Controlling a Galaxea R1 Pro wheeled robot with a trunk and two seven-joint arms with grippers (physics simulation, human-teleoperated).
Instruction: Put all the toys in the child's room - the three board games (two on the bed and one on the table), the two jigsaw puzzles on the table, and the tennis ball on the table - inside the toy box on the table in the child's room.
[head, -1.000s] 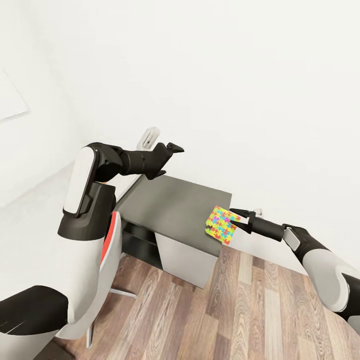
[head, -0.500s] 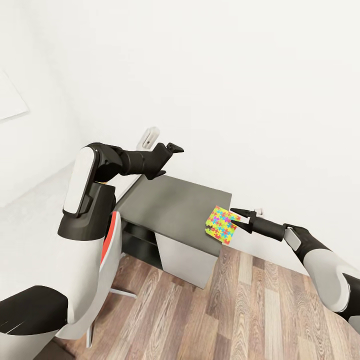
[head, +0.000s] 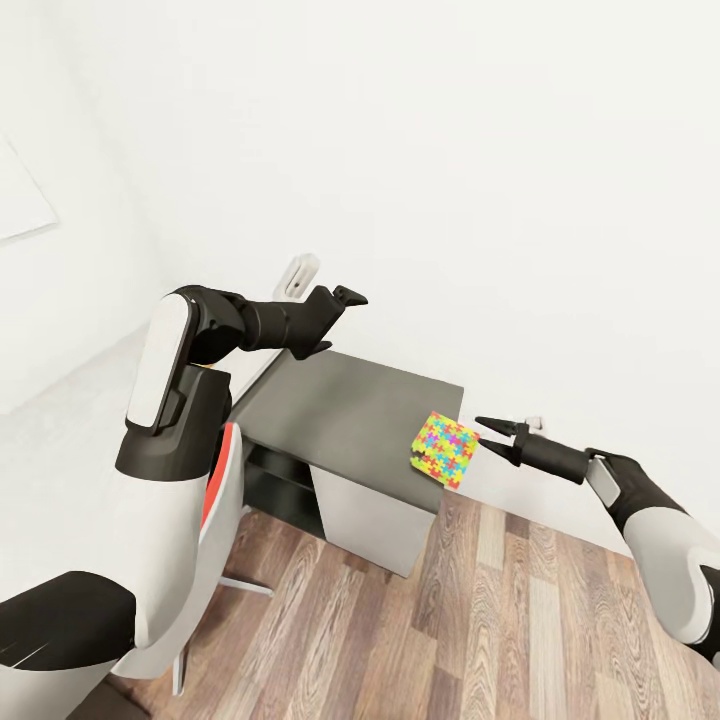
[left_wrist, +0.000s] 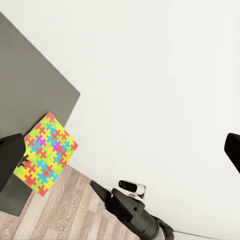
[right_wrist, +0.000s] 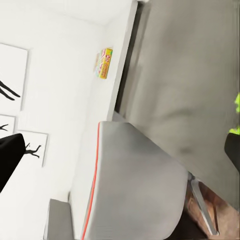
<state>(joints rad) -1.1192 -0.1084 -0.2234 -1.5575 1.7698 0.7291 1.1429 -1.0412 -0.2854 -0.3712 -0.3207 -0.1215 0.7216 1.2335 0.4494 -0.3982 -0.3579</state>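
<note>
Plain white wall (head: 450, 150) filled the head view from 10 to 2 o'clock. Wood-plank floor (head: 480, 620) with brown grain ran across 4 to 7 o'clock. Smooth flat grey table top (head: 340, 410) sat at centre, with a matte white drawer unit (head: 370, 520) under it. Rounded grey chair with red edge trim (right_wrist: 130, 185) stood just beside the table; in the head view it sat at 8 o'clock. Glossy white-and-black left arm (head: 175, 380) reached toward 11 o'clock over the table's far edge; left gripper (head: 345, 297) had its black fingers spread wide apart, holding nothing. Right arm came in from 4 o'clock; right gripper (head: 493, 430) was released, its thin pointed fingers parted, just beside the puzzle and not touching it. Thin flat square jigsaw puzzle of yellow, blue, pink, orange and green interlocking pieces (head: 445, 448) lay on the table corner at 4 to 5 o'clock, overhanging the edge slightly. Small yellow-red printed board game box (right_wrist: 105, 63) lay on pale bed surface (right_wrist: 60, 100), far from the table, in the right wrist view. Black silhouette pictures (right_wrist: 10, 90) hung on the wall there.
</note>
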